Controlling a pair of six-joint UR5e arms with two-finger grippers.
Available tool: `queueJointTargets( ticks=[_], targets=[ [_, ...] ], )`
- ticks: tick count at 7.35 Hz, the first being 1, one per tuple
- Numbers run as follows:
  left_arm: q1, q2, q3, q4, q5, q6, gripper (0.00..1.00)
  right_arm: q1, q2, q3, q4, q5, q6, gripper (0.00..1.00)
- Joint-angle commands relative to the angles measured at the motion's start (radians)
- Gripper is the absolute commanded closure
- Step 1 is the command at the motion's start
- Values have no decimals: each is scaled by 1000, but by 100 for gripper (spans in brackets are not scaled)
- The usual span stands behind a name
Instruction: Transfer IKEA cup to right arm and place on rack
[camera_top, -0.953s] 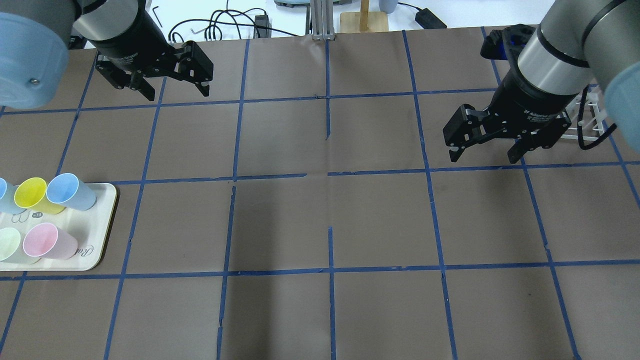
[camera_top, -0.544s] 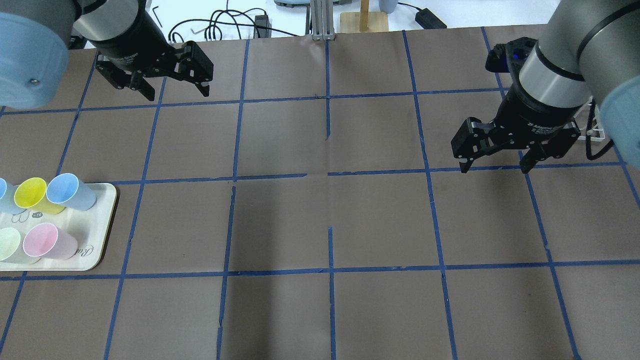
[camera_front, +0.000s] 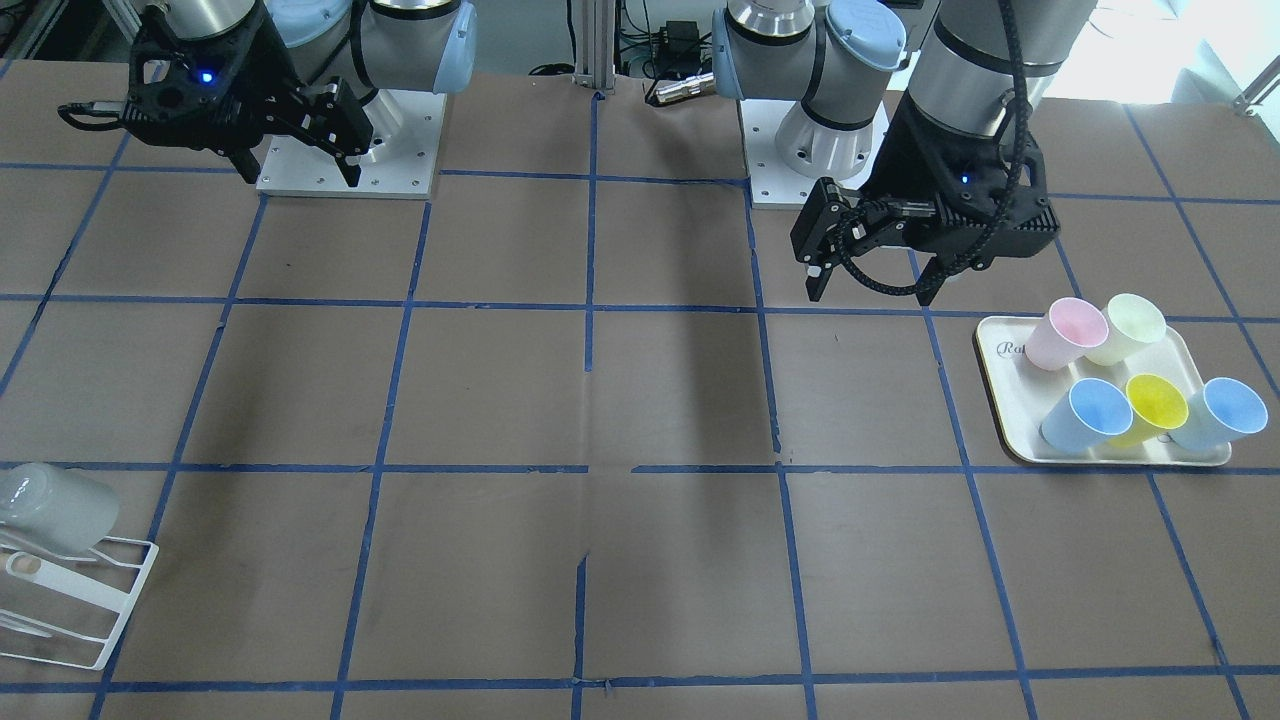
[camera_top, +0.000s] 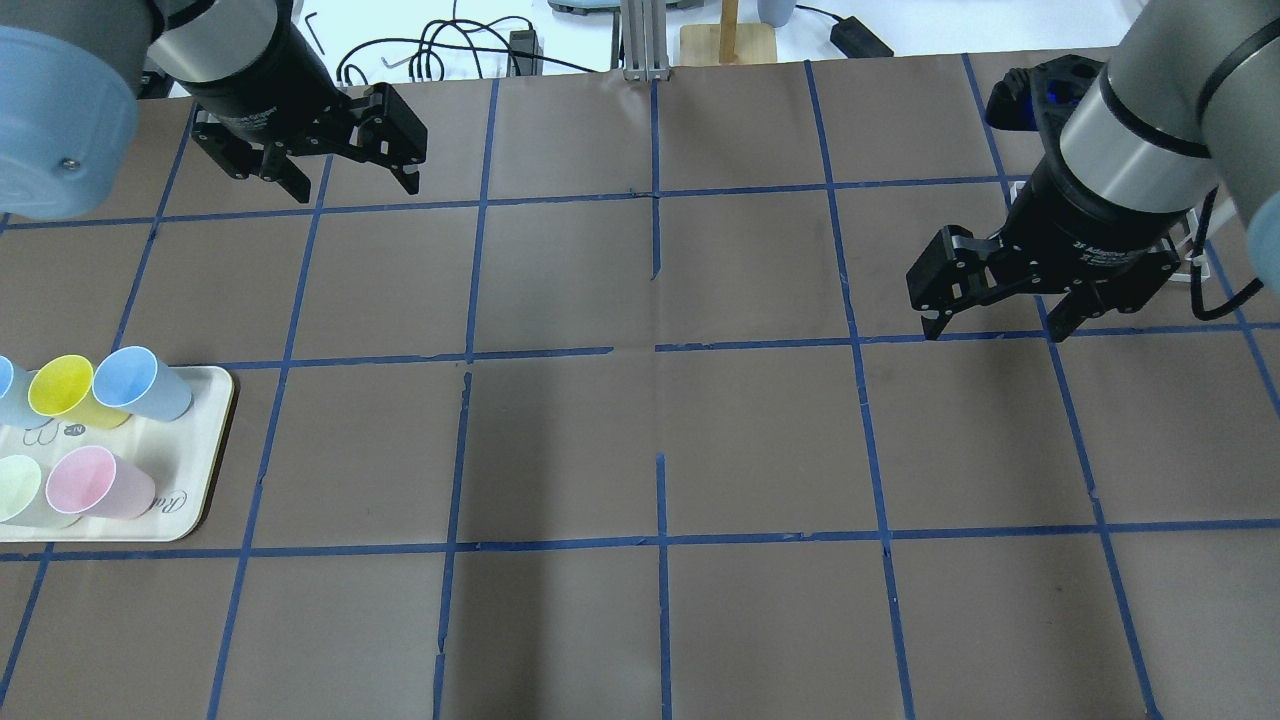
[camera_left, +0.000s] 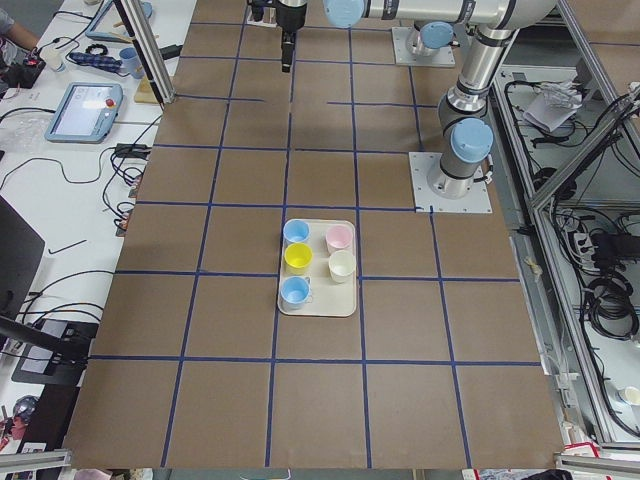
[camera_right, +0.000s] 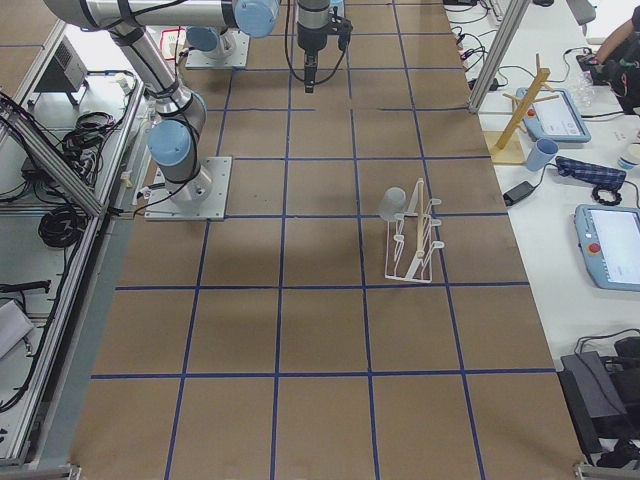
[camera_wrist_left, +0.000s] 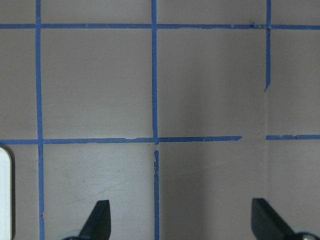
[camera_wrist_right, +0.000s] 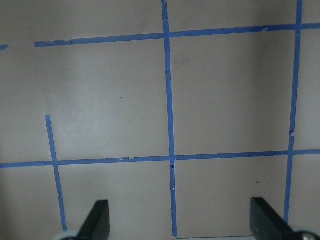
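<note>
Edged black two-finger right gripper (camera_top: 992, 328) rightward in the overhead frame, jaws wide and empty, light grey tapered plastic tumbler (camera_front: 50, 510) resting on white wire rack (camera_front: 129, 605): seemingly finished

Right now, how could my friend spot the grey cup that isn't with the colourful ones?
On the brown table with blue tape lines, find the white wire rack at one end. The grey cup rests tilted on it, alone; the other cups are coloured and stand on the cream tray.

Brown table (camera_top: 560, 440), blue grid (camera_top: 760, 540).
My left: cream tray (camera_front: 1012, 395), pink, yellow, green, blue cups (camera_front: 1070, 335); my right: grey IKEA cup (camera_front: 50, 508), white rack (camera_right: 413, 240).
</note>
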Motion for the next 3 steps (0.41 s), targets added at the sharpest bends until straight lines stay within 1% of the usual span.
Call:
queueJointTargets(
  ticks=[1,3],
  targets=[
    [0,0,0,0,0,0,0,0,-1,1,1,-7,1,0],
    [2,0,0,0,0,0,0,0,-1,1,-3,-21,0,0]
  ],
)
